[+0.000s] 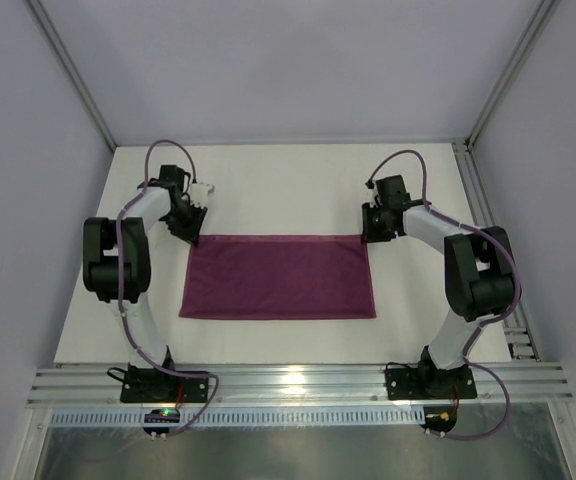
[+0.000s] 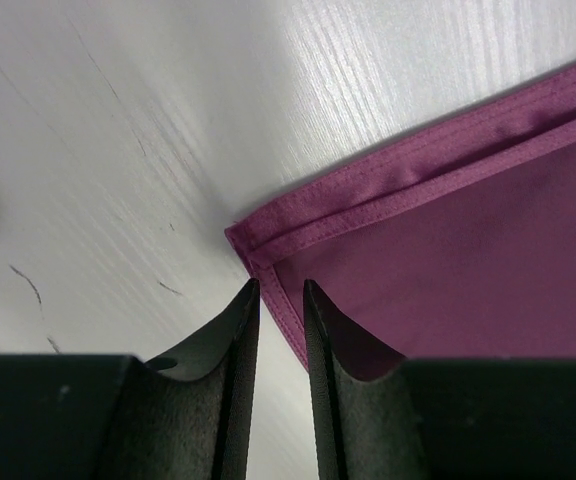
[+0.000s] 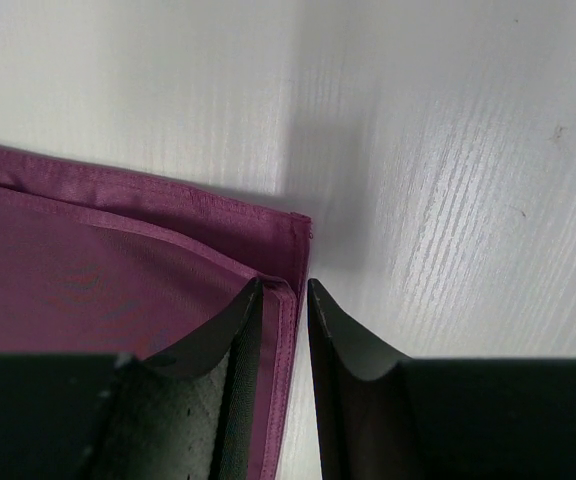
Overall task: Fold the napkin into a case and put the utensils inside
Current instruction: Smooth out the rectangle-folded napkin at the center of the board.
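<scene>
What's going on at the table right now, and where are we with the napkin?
Both arms are on the napkin, which lies flat on the table as a wide rectangle. A doubled edge in the right wrist view suggests it has been folded once. The left gripper is at the far left corner and the right gripper at the far right. Each has the hem in a narrow gap between its jaws. Whether they pinch it is unclear.
</scene>
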Available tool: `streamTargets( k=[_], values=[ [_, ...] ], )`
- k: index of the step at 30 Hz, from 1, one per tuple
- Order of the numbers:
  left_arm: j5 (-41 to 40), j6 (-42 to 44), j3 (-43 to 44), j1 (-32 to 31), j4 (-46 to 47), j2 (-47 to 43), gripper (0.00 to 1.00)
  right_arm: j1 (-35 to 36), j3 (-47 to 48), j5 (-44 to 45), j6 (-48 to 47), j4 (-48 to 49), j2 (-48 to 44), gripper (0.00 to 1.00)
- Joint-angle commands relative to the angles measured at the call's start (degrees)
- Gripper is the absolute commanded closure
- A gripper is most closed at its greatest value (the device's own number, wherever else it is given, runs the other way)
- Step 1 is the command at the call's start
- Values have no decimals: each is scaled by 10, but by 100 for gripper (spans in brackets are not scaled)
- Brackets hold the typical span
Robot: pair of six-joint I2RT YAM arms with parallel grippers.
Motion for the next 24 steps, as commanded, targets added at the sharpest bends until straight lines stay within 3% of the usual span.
streamTargets(
  k=[1,7,24],
  values=[
    [25,-6,-7,2,-1,-55,74,1,22,-15,-5,22,-1,71],
    [10,-16,-5,2,-16,-36,75,2,30,-28,-2,27,17,71],
    [-15,-21,-2,1,0,14,80,1,29,-43,4,31,18,96]
  ],
)
